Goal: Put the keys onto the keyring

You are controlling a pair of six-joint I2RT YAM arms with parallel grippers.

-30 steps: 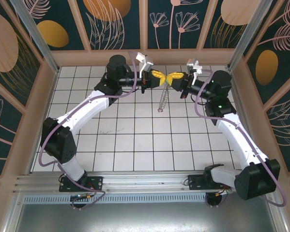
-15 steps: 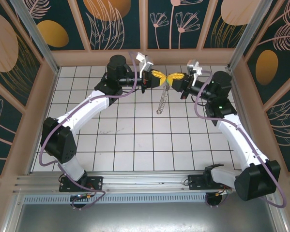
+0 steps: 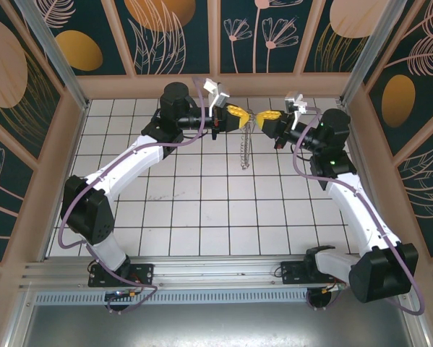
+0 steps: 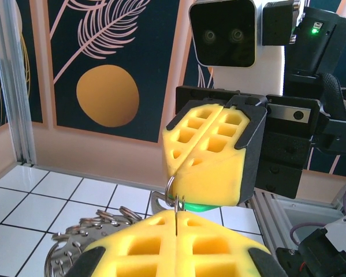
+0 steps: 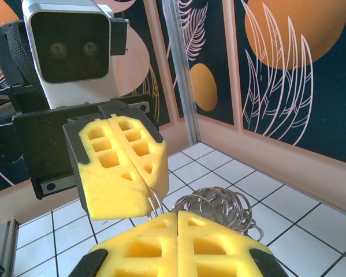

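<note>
White floor tiles (image 3: 202,210) are lying beneath both arms. At the far middle, the left gripper (image 3: 241,114) is pinching the keyring (image 3: 246,148), whose loops are dangling down. Facing it, the right gripper (image 3: 259,116) is clamping the green key (image 4: 193,206).

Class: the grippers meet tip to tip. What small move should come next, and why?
Probably nudge the right gripper toward the left gripper, feeding the green key onto the keyring dangling between them: both look shut, tips nearly touching.
</note>
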